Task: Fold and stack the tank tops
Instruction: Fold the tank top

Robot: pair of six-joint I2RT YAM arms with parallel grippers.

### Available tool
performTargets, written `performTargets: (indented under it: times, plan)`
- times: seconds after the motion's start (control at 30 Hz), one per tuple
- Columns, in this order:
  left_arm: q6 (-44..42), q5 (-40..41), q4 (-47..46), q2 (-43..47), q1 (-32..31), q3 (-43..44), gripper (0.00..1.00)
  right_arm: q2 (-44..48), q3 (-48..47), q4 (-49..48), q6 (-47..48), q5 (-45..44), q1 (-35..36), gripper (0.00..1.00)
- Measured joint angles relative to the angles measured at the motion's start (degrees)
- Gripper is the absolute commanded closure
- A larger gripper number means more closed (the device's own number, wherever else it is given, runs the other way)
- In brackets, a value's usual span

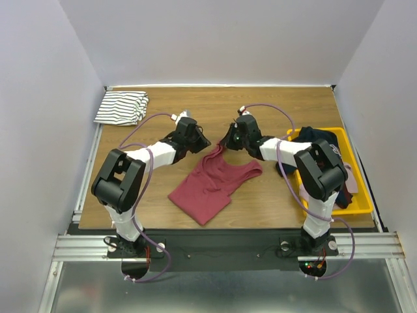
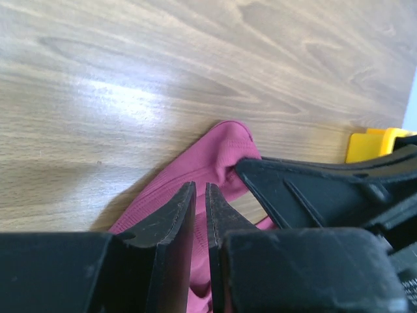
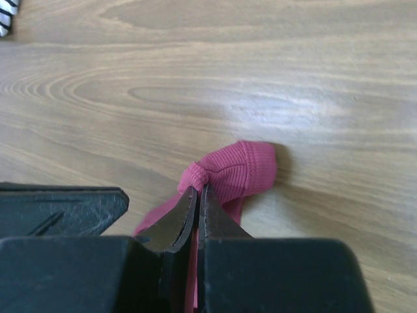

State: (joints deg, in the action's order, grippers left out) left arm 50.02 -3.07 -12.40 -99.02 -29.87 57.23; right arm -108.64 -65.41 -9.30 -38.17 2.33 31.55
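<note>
Red tank top (image 1: 212, 182) lies spread in the middle of the counter (image 1: 273, 107), strap end between both arms. Striped tank top (image 1: 121, 107) sits folded at the far-left corner. Left wrist: left hand (image 2: 201, 190) narrow, slim gap over red cloth, can't tell if it grips. Right wrist: right hand (image 3: 199, 192) pinched tight on the bunched red strap.

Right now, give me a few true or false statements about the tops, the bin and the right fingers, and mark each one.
1. The striped top lies folded at the far left. True.
2. The red top is folded. False: it lies spread open.
3. The right fingers pinch a strap of the red top. True.
4. The bin is empty. False: dark clothes lie in it.
</note>
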Motion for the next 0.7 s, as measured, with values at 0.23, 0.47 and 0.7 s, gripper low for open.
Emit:
performTargets:
  times: [0.23, 0.47, 0.7]
  plan:
    - [0.0, -1.38, 0.11, -2.19, -0.28, -0.15, 0.77, 0.28, 3.8, -2.19, -0.48, -1.11, -0.46, 1.0]
    - [-0.07, -2.1, -0.22, -2.27, -1.7, -1.73, 0.77, 0.28, 6.16, -2.78, -1.53, -1.97, -3.06, 0.99]
    - [-0.02, -2.27, -0.66, -2.78, -3.08, -4.44, 0.77, -0.26, 4.74, -3.13, -1.97, -1.92, -4.92, 1.0]
